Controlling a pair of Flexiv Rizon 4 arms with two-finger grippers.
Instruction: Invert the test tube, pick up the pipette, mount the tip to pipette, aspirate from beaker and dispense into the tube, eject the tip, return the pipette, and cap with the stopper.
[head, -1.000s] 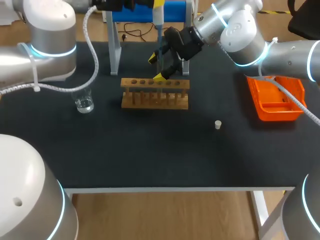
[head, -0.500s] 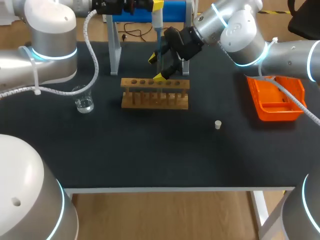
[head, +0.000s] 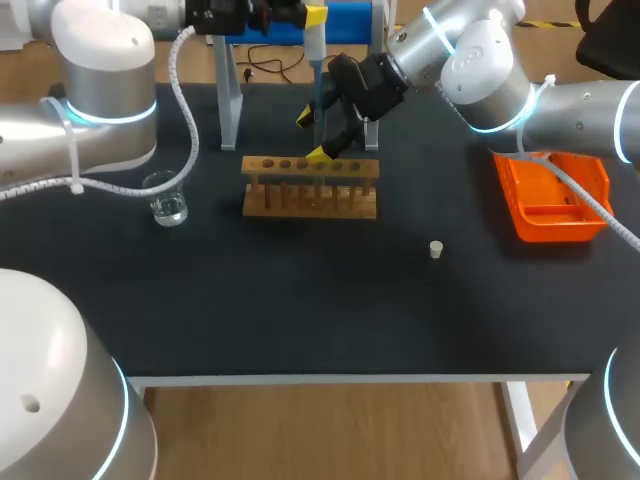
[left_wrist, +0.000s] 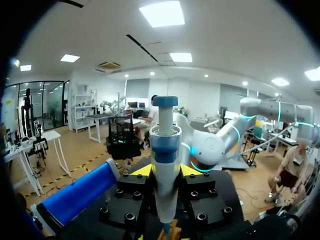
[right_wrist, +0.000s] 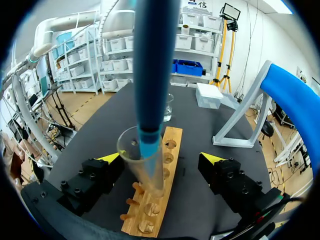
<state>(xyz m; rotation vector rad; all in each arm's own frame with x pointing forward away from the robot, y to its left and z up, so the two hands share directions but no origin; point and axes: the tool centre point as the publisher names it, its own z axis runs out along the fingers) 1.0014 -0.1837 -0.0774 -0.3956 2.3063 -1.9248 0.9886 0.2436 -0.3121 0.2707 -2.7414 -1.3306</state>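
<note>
The pipette (left_wrist: 165, 150) is a white barrel with blue bands and a blue plunger button on top. It stands upright in the left claw (left_wrist: 165, 172), whose black blocks press against it from both sides. Seen from overhead, it hangs at 12 o'clock of the wooden rack (head: 310, 200), with its shaft pointing straight down.

At its lower end a translucent blue tip (right_wrist: 148, 150) dips into the open mouth of the test tube (right_wrist: 132, 162). The tube is clear glass and empty as far as can be seen. Its foot sits in a hole of the rack and it leans slightly.

The right claw (head: 314, 135) is spread around the tube, one yellow finger on each side. Both appear clear of the glass, though the overhead view is too small to be sure.

On the black table (head: 300, 300), a clear beaker (head: 168, 200) stands at 9 o'clock of the rack, well apart from it. A small white stopper (head: 436, 249) lies alone at 4 o'clock. An orange tray (head: 530, 215) rests at 3 o'clock, near the table's edge.
</note>
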